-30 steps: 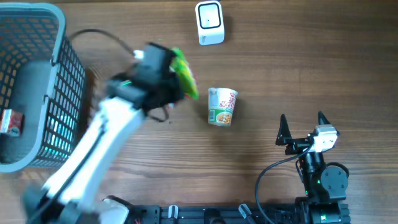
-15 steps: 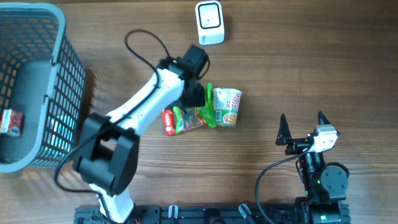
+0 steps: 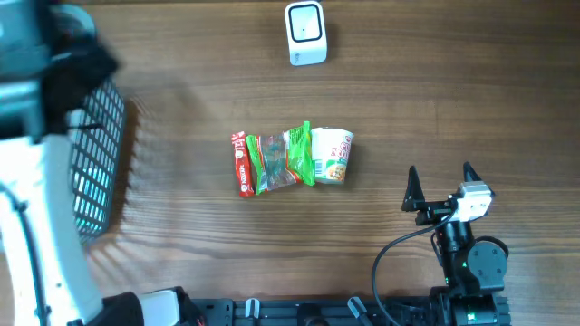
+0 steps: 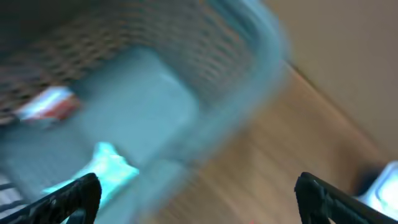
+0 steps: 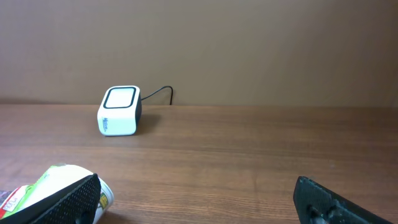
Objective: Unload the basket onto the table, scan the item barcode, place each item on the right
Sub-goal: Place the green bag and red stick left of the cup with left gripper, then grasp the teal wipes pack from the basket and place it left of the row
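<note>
Judging where this could slip: the left tool [image 4: 198, 186] hangs over the grey basket [image 3: 101, 154] at the left end of the surface [image 3: 471, 91]. Its fingers are spread wide with nothing between them, and its own view is smeared with blur. A small red-and-white pack [image 4: 46, 104] lies on the basket floor below it. If that is the next item to fetch, a fast descent could clip the mesh wall or rim and shove the basket. A flat pack on a flat floor also gives the fingers little to get under.

The things that look already scanned lie in the middle of the surface: a red bar [image 3: 242, 165], a green packet [image 3: 283, 161] and a cup of noodles [image 3: 332, 156] on its side, in a row and seemingly touching. The scanner [image 3: 305, 33] stands well apart near the far edge, window facing upward. Lifting any one of the three may drag its neighbour, and the cup could roll. I cannot tell which face carries a barcode on the things still in the basket, so one could be shown wrong side to the window.

The right tool [image 3: 439, 187] rests near the front edge, fingers apart, holding nothing
</note>
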Robot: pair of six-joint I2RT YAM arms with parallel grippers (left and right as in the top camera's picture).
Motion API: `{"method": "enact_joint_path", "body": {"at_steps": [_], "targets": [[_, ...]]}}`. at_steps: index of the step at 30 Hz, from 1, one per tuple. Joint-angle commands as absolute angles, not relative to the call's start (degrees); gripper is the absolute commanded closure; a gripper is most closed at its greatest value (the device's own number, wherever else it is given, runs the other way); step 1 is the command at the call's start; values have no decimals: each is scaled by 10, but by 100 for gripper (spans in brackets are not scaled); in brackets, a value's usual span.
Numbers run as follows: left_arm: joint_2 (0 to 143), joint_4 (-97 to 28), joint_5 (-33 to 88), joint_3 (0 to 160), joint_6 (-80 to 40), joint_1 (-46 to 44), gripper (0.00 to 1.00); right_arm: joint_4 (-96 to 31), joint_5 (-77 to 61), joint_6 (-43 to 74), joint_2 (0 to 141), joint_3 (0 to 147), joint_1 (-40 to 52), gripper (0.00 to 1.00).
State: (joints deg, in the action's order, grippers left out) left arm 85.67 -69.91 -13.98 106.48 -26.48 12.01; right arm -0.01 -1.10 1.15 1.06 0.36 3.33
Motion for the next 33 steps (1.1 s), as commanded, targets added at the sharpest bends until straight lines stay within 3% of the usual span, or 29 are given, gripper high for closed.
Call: {"method": "enact_joint_path", "body": {"at_steps": [1,4,8,14,18,22,25,29,30,33], "targets": [[877,-702,-138,1055,-279,254,1,3,-14,2,8,3,35,0],[904,-702,-107,1012,-278,335,0,3,-14,2,8,3,35,0],[945,-681,-106,922,-256,372,0,3,-14,1,8,3,35,0],[1028,-613,28,824,4,373,0,3,-14,1,8,3,35,0],[1074,-629,23,814,93,373,19,3,-14,1,8,3,35,0],[1087,-627,-11,809,103,381,25,3,-14,2,8,3,35,0],[1088,-616,-11,789,103,402,39,3,-14,1,8,3,35,0],[1088,-590,3,751,98,419,40,3,-14,2,8,3,35,0],[1088,-580,7,744,97,419,44,3,-14,1,8,3,35,0],[1088,-553,26,742,96,419,95,3,-14,1,8,3,35,0]]}}
